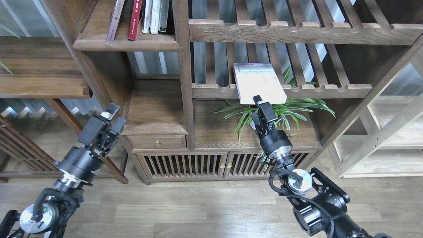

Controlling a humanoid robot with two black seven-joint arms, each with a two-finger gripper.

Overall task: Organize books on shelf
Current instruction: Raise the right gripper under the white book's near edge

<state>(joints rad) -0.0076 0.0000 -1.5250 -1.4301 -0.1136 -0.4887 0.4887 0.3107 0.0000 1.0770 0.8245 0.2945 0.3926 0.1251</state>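
Home study, walnut bookcase [155,109], books [145,16], houseplant [284,109]

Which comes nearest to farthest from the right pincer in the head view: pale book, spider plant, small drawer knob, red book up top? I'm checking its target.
1. Pale book, lying on the slatted rack, its near edge at the right pincer.
2. Spider plant, just beside and below.
3. Small drawer knob, lower left.
4. Red book, upper-left shelf.
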